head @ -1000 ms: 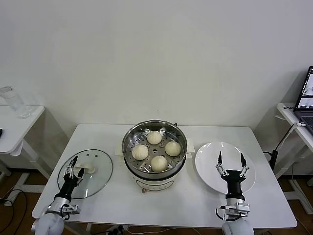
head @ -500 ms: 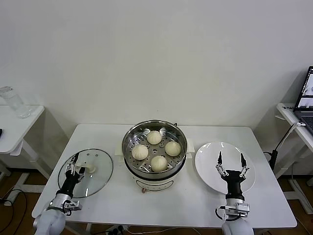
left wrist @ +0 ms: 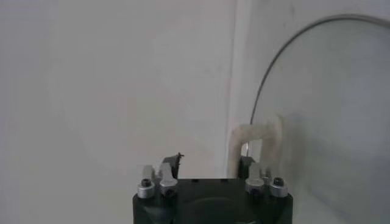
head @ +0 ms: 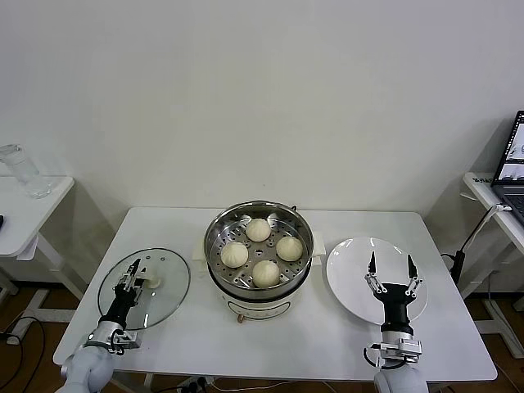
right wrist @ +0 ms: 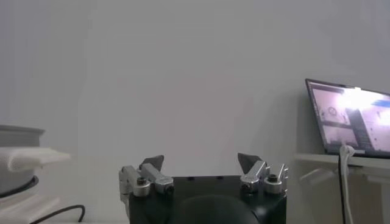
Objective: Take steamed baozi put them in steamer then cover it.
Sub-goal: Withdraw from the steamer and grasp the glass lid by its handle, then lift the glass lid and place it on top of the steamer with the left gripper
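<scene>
The steamer (head: 214,233) stands at the table's middle, uncovered, with several cream-white baozi (head: 235,255) on its perforated tray. A clear glass lid (head: 165,307) lies flat on the table's left, its white handle (head: 151,282) up. My left gripper (head: 133,270) is over the lid, just left of the handle. In the left wrist view its jaws (left wrist: 209,162) stand partly apart, with one fingertip (left wrist: 245,163) against the handle (left wrist: 259,135) and nothing clamped between them. My right gripper (head: 390,264) hovers open over the plate (head: 348,278), holding nothing (right wrist: 200,161).
The flat white plate at the right is bare. A laptop (head: 512,164) sits on a side desk at the far right, with a cable hanging from it. A glass jug (head: 20,172) stands on a small table at the far left.
My left gripper has edged toward the lid's handle and its jaws have narrowed. The right gripper has barely shifted. Steamer, baozi and lid have not moved.
</scene>
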Motion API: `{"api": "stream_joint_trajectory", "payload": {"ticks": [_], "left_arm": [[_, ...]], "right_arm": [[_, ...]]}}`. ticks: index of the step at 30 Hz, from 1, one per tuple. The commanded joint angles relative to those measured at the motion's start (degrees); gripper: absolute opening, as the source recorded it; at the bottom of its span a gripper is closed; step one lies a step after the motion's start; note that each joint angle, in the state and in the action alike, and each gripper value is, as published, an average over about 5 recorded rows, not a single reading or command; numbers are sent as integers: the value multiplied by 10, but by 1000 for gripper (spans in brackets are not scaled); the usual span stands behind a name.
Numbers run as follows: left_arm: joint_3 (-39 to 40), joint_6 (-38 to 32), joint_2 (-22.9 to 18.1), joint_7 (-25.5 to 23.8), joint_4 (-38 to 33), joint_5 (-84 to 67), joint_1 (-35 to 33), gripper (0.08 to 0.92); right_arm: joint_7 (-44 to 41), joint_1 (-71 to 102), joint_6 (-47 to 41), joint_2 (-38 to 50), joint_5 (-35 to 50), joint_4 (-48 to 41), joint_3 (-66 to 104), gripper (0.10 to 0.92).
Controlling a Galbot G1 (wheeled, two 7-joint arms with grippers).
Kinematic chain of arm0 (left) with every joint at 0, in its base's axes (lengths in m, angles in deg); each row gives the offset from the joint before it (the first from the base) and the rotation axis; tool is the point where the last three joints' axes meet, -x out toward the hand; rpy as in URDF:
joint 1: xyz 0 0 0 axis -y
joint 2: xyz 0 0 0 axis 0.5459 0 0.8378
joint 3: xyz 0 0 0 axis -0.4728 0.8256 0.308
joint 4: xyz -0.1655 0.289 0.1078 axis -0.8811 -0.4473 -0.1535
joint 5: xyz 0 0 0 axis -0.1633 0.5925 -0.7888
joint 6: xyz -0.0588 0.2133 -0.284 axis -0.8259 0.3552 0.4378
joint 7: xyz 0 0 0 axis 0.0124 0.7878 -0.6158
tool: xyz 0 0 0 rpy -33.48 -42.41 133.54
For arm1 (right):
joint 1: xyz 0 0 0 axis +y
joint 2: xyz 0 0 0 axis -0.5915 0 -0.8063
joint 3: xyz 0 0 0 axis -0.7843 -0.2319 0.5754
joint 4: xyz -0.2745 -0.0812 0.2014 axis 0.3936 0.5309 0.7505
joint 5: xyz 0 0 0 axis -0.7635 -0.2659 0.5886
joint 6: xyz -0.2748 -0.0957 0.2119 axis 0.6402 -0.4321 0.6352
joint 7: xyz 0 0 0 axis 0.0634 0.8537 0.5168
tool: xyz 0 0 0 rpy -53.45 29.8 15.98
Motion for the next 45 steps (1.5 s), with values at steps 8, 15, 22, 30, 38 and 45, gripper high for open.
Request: {"api": "stream_joint_trajectory", "payload": {"ticks": [8,15,22,30,38,45], "left_arm": [[-8,8,15,-30,-80,-46,-31,239],[-32,27,26,-37,-198,-75,-64,192],[-96,112,41,-54,-345,-73,-78,192],[-11,221,48,-113,-522,-69,-70,192],[228,378,-14,-174,-558,-32,-14,192],[348,462,-79,-240,-508,34,42,192]], "right_arm": [[0,-1,2,-3,-1,8,-2,823],[0,-3,4,-6,-8,7,-4,823],[0,-4,3,-9,-10,9,-7,823],[1,-9,-4,-11,-13,13,-5,823],[5,-18,-8,-12,-14,4,0,823],[6,-20,-4,-15,-16,-9,6,823]]}}
